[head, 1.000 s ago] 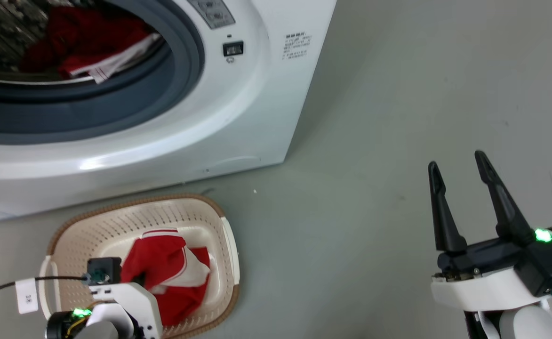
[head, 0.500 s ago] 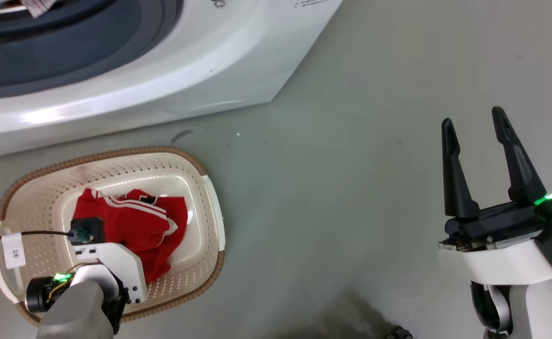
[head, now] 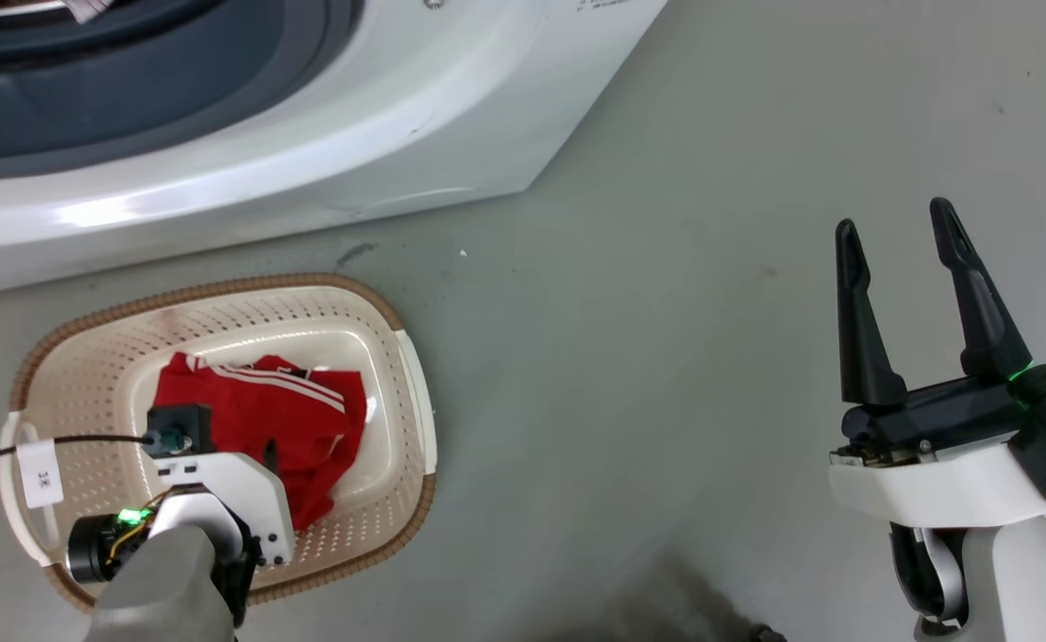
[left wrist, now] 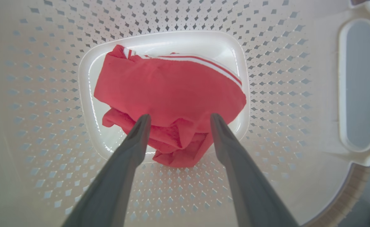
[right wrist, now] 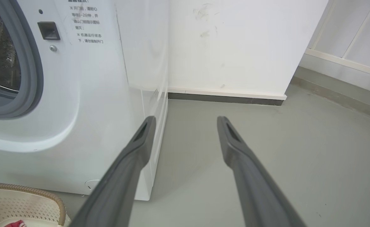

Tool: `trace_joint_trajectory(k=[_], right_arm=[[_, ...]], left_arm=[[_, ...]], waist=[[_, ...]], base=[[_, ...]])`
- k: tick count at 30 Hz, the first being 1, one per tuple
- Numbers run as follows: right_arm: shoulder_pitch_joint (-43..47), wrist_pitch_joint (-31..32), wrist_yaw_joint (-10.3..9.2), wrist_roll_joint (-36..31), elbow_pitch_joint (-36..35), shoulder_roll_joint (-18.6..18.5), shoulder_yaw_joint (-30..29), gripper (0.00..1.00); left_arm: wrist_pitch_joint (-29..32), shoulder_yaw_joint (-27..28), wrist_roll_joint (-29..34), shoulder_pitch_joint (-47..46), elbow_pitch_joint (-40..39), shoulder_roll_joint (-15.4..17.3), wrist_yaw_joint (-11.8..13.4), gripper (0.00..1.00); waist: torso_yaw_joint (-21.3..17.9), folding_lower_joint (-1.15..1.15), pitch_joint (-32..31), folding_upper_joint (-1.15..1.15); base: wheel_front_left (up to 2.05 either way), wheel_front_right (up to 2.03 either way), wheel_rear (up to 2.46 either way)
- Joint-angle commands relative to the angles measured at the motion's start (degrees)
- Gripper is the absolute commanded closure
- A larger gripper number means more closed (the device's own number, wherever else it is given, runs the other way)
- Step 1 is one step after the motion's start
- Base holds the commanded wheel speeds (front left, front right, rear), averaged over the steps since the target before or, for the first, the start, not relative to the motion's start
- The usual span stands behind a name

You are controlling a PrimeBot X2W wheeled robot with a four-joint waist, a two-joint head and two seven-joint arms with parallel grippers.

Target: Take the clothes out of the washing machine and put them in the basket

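A smooth grey-green floor (head: 710, 374) carries a small white speck (head: 463, 253) and, near it, a dark smear (head: 355, 255). A scuffed white painted wall (right wrist: 235, 41) meets the floor along a dark grey skirting strip (right wrist: 222, 98).

Machine (head: 326, 169) runs off the top edge, porthole (head: 130, 85) mostly lost. Scrap (head: 86, 7) up there, possibly cloth, clipped. Left wrist (head: 237, 499) covers part of the garment (head: 255, 415). Label (right wrist: 85, 25) print too small to read.
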Motion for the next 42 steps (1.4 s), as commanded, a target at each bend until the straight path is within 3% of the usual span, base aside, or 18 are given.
trace_joint_trajectory(k=[1, 10, 19, 30, 42], right_arm=[[0.52, -0.12, -0.04, -0.36, 0.32, -0.01, -0.24, 0.0], [3.83, -0.12, -0.04, -1.57, 2.35, -0.02, 0.03, 0.0], [8.79, -0.12, -0.04, -3.34, 3.95, -0.02, -0.26, 0.0], [13.25, -0.12, -0.04, -3.63, 4.98, -0.02, -0.1, 0.0], [15.1, -0.12, -0.04, -3.32, 4.96, -0.01, -0.14, 0.0]], left_arm=[[-0.68, -0.02, -0.17, 1.02, 0.14, -0.45, -0.05, 0.0], [-4.32, 0.31, 0.49, 5.91, -1.37, -1.21, 0.46, 0.0], [-4.36, 6.65, 6.0, 16.36, -17.59, 0.02, 4.17, 0.0], [-4.37, 16.57, 16.07, 26.18, -35.51, -1.39, 6.8, 0.0], [-4.38, 27.06, 25.75, 31.97, -54.9, -4.55, 6.47, 0.0]], waist=[[0.61, -0.01, -1.76, 0.0], [2.83, -0.01, -10.81, 0.0], [5.8, -0.01, -19.72, 0.0], [7.36, -0.01, -27.01, 0.0], [7.43, -0.01, -29.89, 0.0]], base=[[0.0, 0.0, 0.0], [0.0, 0.0, 0.0], [0.0, 0.0, 0.0], [0.0, 0.0, 0.0], [0.0, 0.0, 0.0]])
